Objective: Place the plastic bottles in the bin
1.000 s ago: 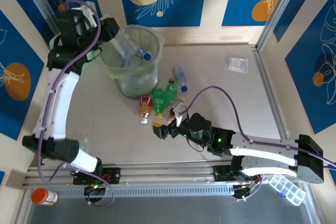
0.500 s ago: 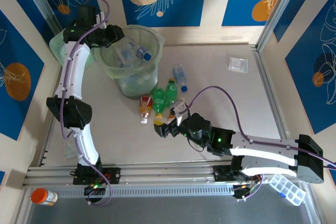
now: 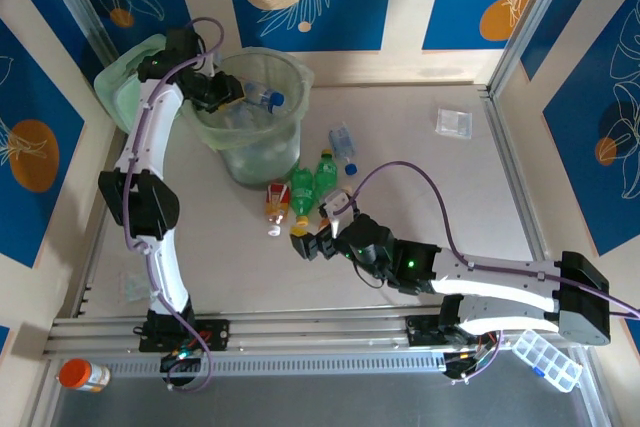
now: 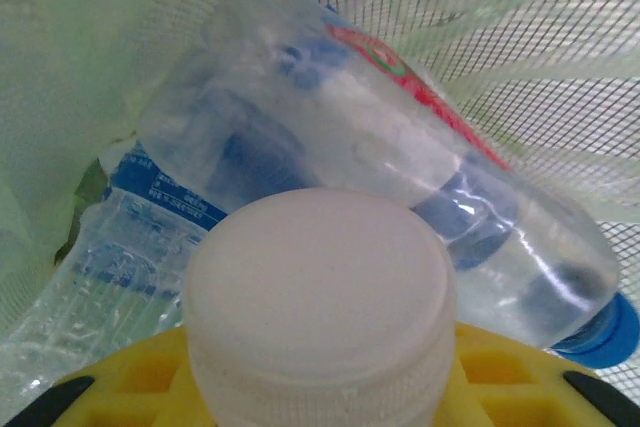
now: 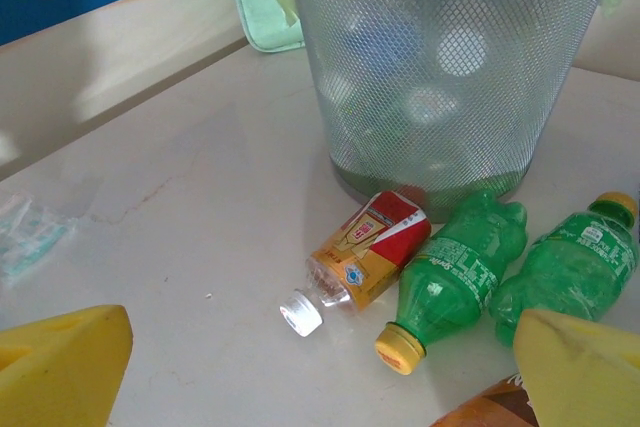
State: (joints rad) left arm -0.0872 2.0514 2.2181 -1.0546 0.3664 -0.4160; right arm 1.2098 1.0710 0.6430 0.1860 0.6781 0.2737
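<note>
One white-capped bottle, seemingly pinched in our left gripper, has just swung inside the bin; we can release; right gripper gapes.

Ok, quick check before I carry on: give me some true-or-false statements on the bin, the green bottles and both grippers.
1. The bin stands upright. True.
2. The bin is empty. False: a clear blue-capped bottle lies inside it.
3. The two green bottles are in the bin. False: they lie on the table beside it.
4. The right gripper is open. True.
5. The left gripper is open above the table. False: it is shut, at the bin's mouth.
</note>
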